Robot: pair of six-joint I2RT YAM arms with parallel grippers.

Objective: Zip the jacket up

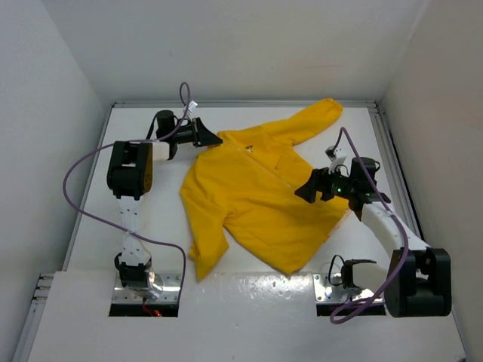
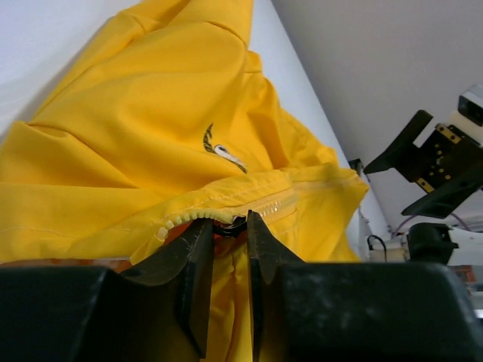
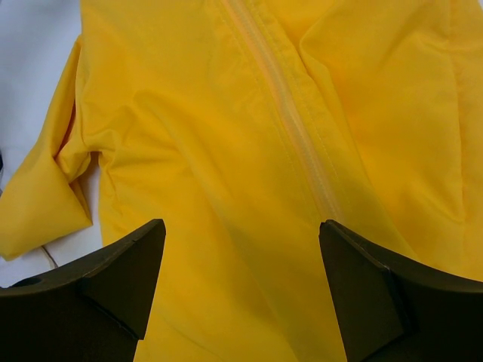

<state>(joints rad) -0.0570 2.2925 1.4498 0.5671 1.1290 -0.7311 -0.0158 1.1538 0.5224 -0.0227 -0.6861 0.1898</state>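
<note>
The yellow jacket (image 1: 256, 196) lies flat on the white table, its front up, one sleeve reaching to the back right and the other to the front left. Its pale zipper (image 3: 290, 128) runs closed along the front. My left gripper (image 1: 210, 137) is at the collar end; in the left wrist view its jaws (image 2: 230, 224) stand narrow, pinching the dark zipper pull (image 2: 229, 228) where the teeth (image 2: 181, 217) still part. My right gripper (image 1: 306, 188) hovers open over the jacket's lower front (image 3: 226, 113), nothing between its fingers (image 3: 128, 264).
White walls enclose the table (image 1: 423, 151) on three sides, with a raised rim at the back and sides. A purple cable (image 1: 75, 170) loops off the left arm and another hangs by the right arm's base (image 1: 370, 298). The right gripper (image 2: 434, 162) shows in the left wrist view.
</note>
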